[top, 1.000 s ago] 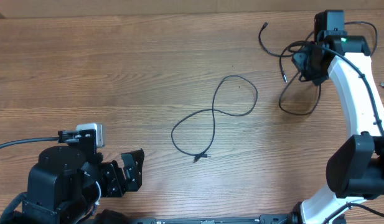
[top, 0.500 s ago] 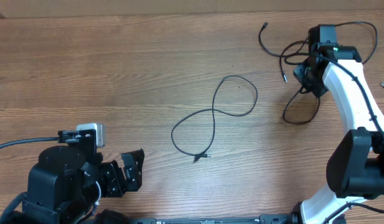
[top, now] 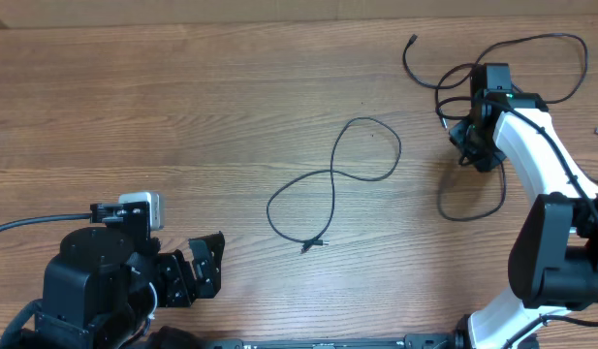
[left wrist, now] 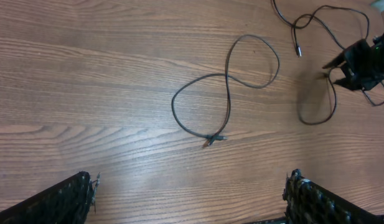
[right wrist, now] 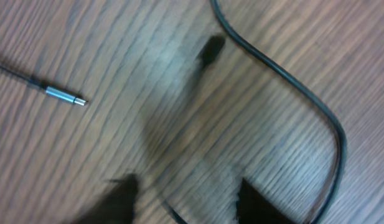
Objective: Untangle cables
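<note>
- One loose cable [top: 334, 175] is lying in the middle of the bench [top: 182, 116], looped like an eight, stretching near-left to far-right.
- One tangled cable bunch [top: 439, 102] is sitting far right, by the right jaws.
- The left jaws are gaping wide; the right jaws are standing partly apart.

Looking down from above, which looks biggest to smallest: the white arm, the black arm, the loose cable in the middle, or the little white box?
1. White arm and black arm: they look alike, and both are nearer the camera.
2. Middle cable.
3. White box.
</note>
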Motion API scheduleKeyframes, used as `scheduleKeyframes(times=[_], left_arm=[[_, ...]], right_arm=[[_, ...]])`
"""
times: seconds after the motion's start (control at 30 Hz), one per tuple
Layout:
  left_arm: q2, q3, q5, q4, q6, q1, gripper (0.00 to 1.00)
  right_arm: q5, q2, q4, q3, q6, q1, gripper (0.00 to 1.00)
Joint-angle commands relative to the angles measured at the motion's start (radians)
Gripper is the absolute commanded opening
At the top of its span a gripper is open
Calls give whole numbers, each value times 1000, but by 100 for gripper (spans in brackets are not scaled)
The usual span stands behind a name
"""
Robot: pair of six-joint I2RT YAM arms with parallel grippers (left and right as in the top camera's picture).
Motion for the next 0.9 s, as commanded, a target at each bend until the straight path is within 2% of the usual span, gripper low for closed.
scheduleKeyframes(times=[0.0, 0.07, 0.1, 0.27, 0.4, 0.57, 0.7, 0.87], left_arm=[[2, 2, -14, 1, 9, -6, 100], [2, 2, -14, 1, 9, -7, 100], [2, 2, -14, 1, 9, -6, 99], [2, 2, -14, 1, 9, -6, 99], [2, 2, -14, 1, 9, -6, 99], [2, 2, -14, 1, 9, -6, 99], [2, 2, -14, 1, 9, -6, 100], [2, 2, -14, 1, 9, -6, 99]], right_arm=[[-24, 5, -2, 20, -92, -5, 79], [-23, 5, -26, 61, -158, -5, 97], [-23, 5, -44, 84, -180, -5, 100], [-23, 5, -142, 204, -219, -21, 100], [-23, 5, -161, 212, -237, -68, 100], [-39, 9, -192, 191, -242, -175, 100], [-147, 9, -197, 132, -251, -249, 100], [-303, 10, -129, 21, -351, -270, 100]])
